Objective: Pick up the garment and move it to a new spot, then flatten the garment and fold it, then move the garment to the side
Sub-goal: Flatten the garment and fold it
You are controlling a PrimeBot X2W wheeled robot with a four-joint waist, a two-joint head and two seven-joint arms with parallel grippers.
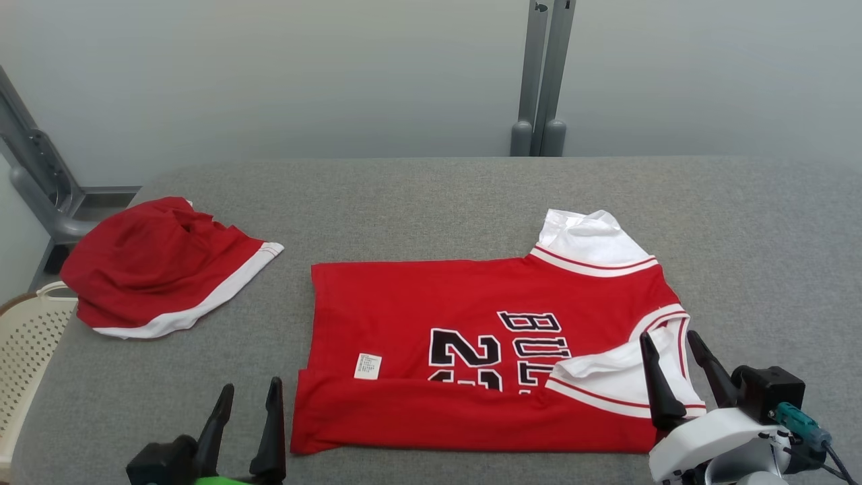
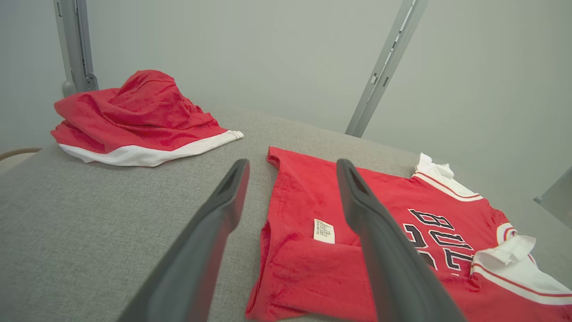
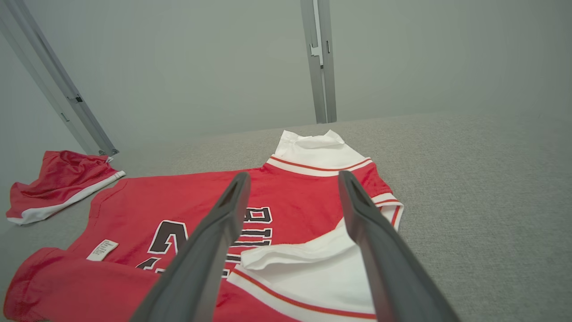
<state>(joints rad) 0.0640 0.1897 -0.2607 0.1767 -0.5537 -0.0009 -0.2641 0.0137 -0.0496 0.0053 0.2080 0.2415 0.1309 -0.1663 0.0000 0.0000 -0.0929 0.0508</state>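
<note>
A red jersey, the garment [image 1: 431, 303], lies flat on the grey table [image 1: 417, 202] with its near long edge folded up over the black lettering; white sleeves show at its right end. In the wrist views the garment [image 2: 308, 192] [image 3: 147, 205] spreads ahead of the fingers. My left gripper [image 1: 249, 397] hovers open just left of the garment's near left corner, holding nothing. At the near right corner my right gripper [image 1: 670, 347] is open over the folded white sleeve, with nothing between its fingers.
A second red garment with a white hem [image 1: 155, 266] lies crumpled at the table's left side. A cream perforated basket [image 1: 27, 337] stands beyond the left edge. Grey metal posts [image 1: 542, 81] rise behind the table. Bare cloth lies right of the jersey.
</note>
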